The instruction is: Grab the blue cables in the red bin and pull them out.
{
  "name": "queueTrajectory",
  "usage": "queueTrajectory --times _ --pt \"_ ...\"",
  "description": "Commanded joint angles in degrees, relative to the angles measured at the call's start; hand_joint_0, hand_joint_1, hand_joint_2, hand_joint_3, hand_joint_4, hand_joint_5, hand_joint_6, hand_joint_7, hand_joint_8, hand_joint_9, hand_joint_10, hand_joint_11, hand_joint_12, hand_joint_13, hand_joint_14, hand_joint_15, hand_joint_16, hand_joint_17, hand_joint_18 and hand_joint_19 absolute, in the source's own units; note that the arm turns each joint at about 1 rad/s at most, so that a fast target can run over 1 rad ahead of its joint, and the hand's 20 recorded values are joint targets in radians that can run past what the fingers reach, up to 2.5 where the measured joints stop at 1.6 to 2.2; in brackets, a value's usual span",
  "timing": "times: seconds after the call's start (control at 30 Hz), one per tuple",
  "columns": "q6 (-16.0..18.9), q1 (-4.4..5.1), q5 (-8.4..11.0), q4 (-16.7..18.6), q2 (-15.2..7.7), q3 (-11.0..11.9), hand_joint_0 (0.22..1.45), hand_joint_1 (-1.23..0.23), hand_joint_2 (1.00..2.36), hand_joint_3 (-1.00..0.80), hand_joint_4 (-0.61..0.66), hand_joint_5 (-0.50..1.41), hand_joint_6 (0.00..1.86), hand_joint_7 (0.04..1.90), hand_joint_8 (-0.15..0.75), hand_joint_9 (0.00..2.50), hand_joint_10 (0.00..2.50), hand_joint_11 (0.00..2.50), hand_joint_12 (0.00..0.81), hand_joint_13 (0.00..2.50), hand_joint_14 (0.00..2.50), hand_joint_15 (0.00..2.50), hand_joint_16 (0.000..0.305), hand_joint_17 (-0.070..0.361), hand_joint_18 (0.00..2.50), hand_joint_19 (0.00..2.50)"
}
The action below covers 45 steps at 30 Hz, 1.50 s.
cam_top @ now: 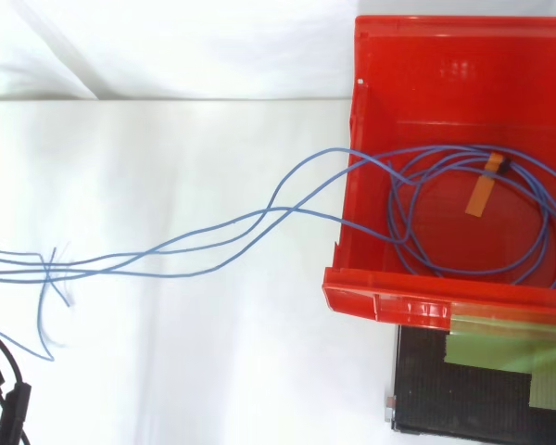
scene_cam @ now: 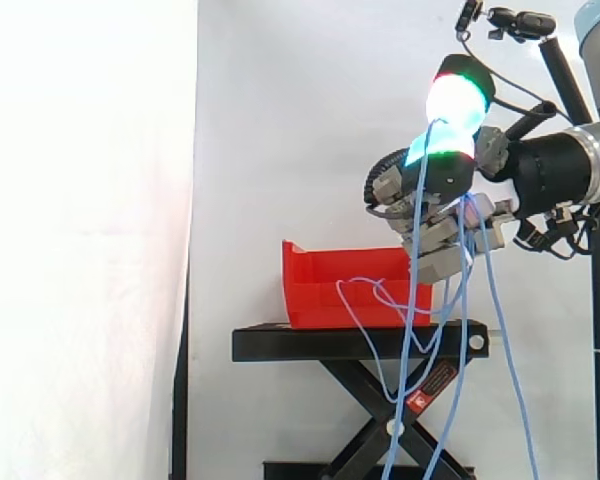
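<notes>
**Item:** blue cables [cam_top: 204, 234].
**Status:** judged partly extracted. Several strands are drawn out and clasped in the curled fingers [scene_cam: 458, 105] of the hand [scene_cam: 435, 185], with loose lengths hanging below them.
**Remaining:** a coil with an orange tape strip [cam_top: 481, 193] lies in the red bin [cam_top: 426, 65], well apart from the fingers.
**Views:** the top view supplies the coil. The side view supplies the grip and the black stand [scene_cam: 360, 343].

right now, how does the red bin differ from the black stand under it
Colour: the bin is red, the stand is black.
Shape: the bin is an open-topped box with walls, while the stand is a flat platform on crossed legs.
Role: the bin holds loops of the blue cables, and the stand carries the bin.
Shared: in the side view, cable strands hang across the front of both.
</notes>
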Motion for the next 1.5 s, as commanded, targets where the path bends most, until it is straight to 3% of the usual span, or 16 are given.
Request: queueTrajectory --times 0.0,0.3,0.47,0.53,0.8,1.1,1.47 --pt "0.08 0.03 -0.05 0.0 -0.01 -0.01 0.91 -0.87 1.0 -0.93 0.23 0.64 1.01 0.49 0.282 0.81 0.56 1.36 0.331 0.86 1.02 1.18 0.04 0.09 0.76 1.12" --pt "0.35 -0.23 -0.05 -0.09 -0.01 -0.01 0.92 -0.85 1.01 -0.81 0.27 0.54 1.31 0.39 0.279 0.81 0.79 1.25 0.33 0.88 1.06 1.16 0.04 0.089 0.8 1.15" --pt "1.22 -0.15 0.21 0.0 -0.01 -0.01 0.93 -0.85 1.01 -0.78 0.28 0.54 1.38 0.37 0.287 0.82 0.8 1.27 0.327 0.89 1.07 1.15 0.04 0.09 0.81 1.15" --pt "1.31 -0.06 0.21 0.09 -0.01 -0.01 0.93 -0.85 1.01 -0.77 0.28 0.54 1.39 0.38 0.28 0.82 0.81 1.26 0.33 0.89 1.08 1.15 0.04 0.09 0.81 1.15" --pt "-0.18 0.03 0.3 0.71 -0.01 -0.01 0.96 -0.84 1.01 -0.78 0.29 0.52 1.43 0.37 0.29 0.83 0.92 1.23 0.325 0.84 1.66 1.0 0.038 0.084 0.92 1.24" --pt "-0.27 0.03 0.3 0.71 -0.01 -0.01 0.96 -0.84 1.01 -0.78 0.29 0.51 1.44 0.36 0.288 0.79 1.02 1.18 0.326 0.82 1.75 0.98 0.038 0.085 0.92 1.25" --pt "-0.27 0.03 0.3 0.71 -0.01 -0.01 0.96 -0.84 1.01 -0.79 0.27 0.51 1.45 0.35 0.281 0.77 0.97 1.19 0.322 0.77 1.77 0.97 0.038 0.085 0.86 1.25"
